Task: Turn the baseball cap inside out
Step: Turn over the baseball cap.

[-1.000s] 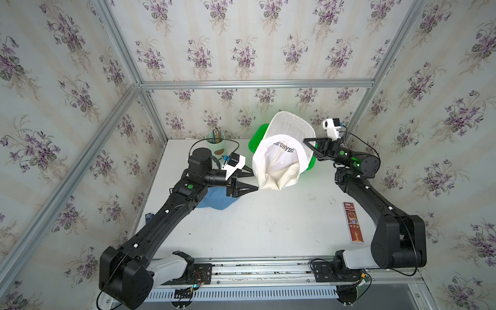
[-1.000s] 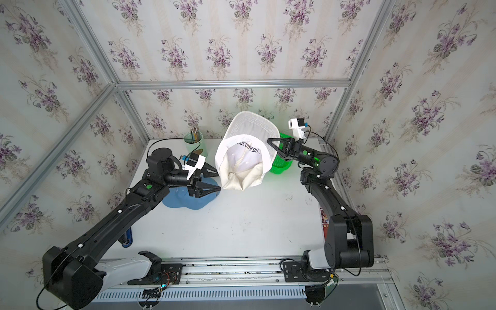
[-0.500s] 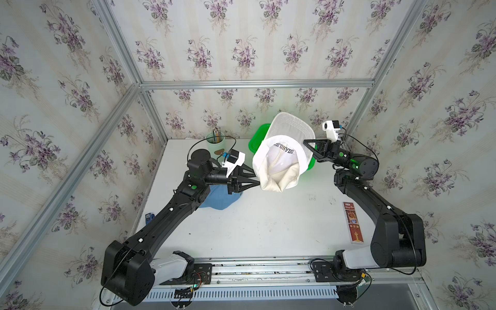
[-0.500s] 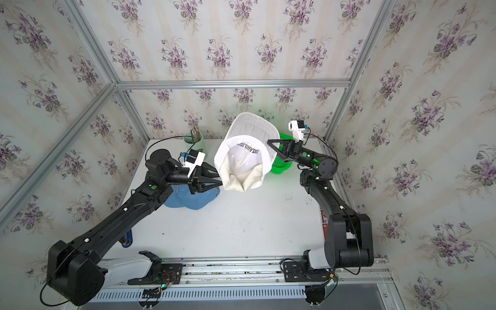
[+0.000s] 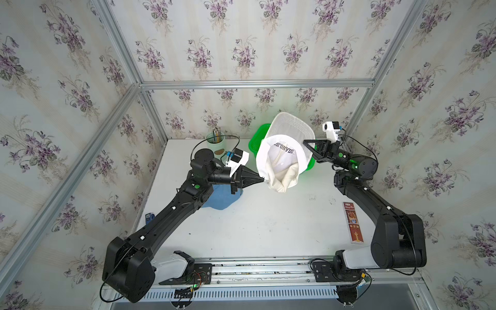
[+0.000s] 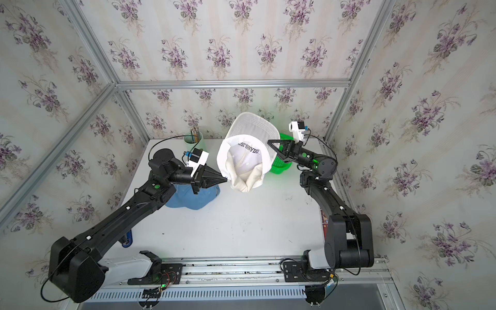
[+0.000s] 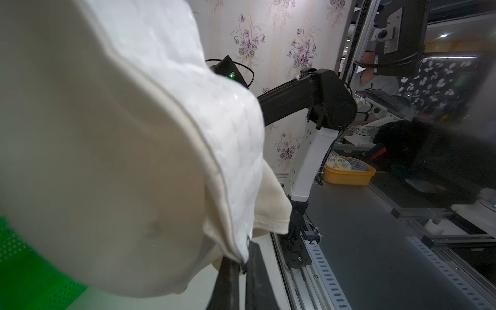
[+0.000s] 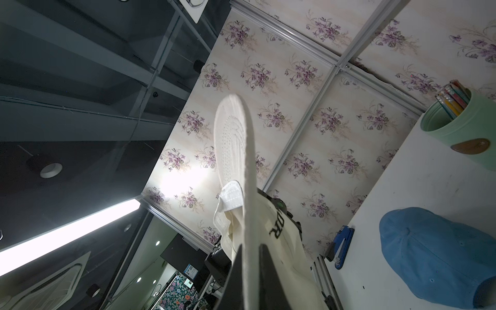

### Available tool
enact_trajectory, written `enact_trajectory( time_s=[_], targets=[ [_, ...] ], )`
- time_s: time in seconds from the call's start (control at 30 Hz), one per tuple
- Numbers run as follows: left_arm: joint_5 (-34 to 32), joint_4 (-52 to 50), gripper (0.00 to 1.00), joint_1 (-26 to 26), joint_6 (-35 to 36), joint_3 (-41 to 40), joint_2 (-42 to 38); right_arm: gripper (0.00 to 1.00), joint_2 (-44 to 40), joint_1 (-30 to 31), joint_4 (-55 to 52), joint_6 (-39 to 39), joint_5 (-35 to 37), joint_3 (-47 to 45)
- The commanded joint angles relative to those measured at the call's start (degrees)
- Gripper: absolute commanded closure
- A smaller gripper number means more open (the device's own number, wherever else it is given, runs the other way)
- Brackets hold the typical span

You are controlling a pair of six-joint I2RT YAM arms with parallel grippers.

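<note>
Hidden: the baseball cap [image 5: 281,158] covers most of the green basket [image 5: 257,134] in both top views, and the left arm [image 5: 171,214] overlaps the blue cap [image 5: 222,198] lying on the surface [image 5: 268,230].
Hard to read: we see the black lettering on the white crown upside down from above. The right wrist view shows only its last letters past the brim.
Left wrist view: soft, close cap cloth fills much of the frame, and only the ends of the two fingers [image 7: 228,284] show at the edge.
Cap position: we find it in the air above the surface, between the two hands. The brim is up toward the back wall and the crown sags below with cream lining at its lower fold.
Left hand [image 5: 261,179]: pressed together on a thin pinch of the cap's lower rim. The arm is stretched long and low, wrist roughly level.
Right hand [image 5: 307,145]: pinching the cap's near edge, the brim edge-on between its fingers. The forearm rises from the base, wrist aimed at the cap.
Also noted: pencil cup [image 5: 215,139] at the back edge and red packet [image 5: 353,226] beside the right arm.
</note>
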Motion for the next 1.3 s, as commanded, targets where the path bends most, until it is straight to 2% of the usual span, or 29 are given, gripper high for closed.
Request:
enact_trajectory(
  time_s=[0.0,0.07,0.17,0.27,0.4,0.67,0.83,0.93,1.07,1.17,1.27],
  targets=[
    [-4.18,4.34,1.0,0.01,-4.28,-0.77,0.06,1.0,-1.09,-0.01,-3.91,-5.5,1.53,-0.11],
    [-8.37,6.65,1.0,0.01,-7.42,-1.48,0.07,1.0,-2.17,-0.02,-8.95,-8.87,2.0,0.03],
    [-17.14,7.87,1.0,0.01,-13.87,-1.82,0.48,1.0,-5.3,-0.01,-24.13,-20.01,3.72,0.69],
    [-25.53,4.67,1.0,0.01,-18.77,-1.98,-0.21,1.0,-8.62,-0.02,-44.92,-35.13,7.95,3.08],
    [-34.7,-5.21,1.0,0.01,-23.68,-1.73,-1.69,1.0,-10.54,-0.01,-59.27,-45.83,15.2,4.89],
    [-42.95,-17.46,1.0,0.0,-29.26,-2.74,1.19,1.0,-14.88,1.18,-63.69,-50.61,29.46,1.19],
    [-45.34,-22.87,1.0,-0.08,-31.7,-2.19,4.79,1.0,-16.81,8.07,-70.5,-58.37,39.88,1.05],
    [-47.19,-27.51,1.0,-0.05,-30.74,-1.25,6.18,1.0,-16.34,12.44,-73.7,-63.12,44.64,1.64],
    [-50.3,-38.26,1.0,-0.02,-26.35,3.21,8.13,1.0,-14.68,18.38,-81.86,-71.52,54.93,4.97],
    [-51.12,-44.23,1.0,-0.04,-23.92,5.36,11.09,1.0,-13.82,20.37,-85.46,-73.72,61.01,6.21],
    [-51.18,-45.6,1.0,-0.32,-23.96,5.19,12.95,1.0,-12.78,22.28,-88.46,-73.58,66.75,7.56]
  ],
)
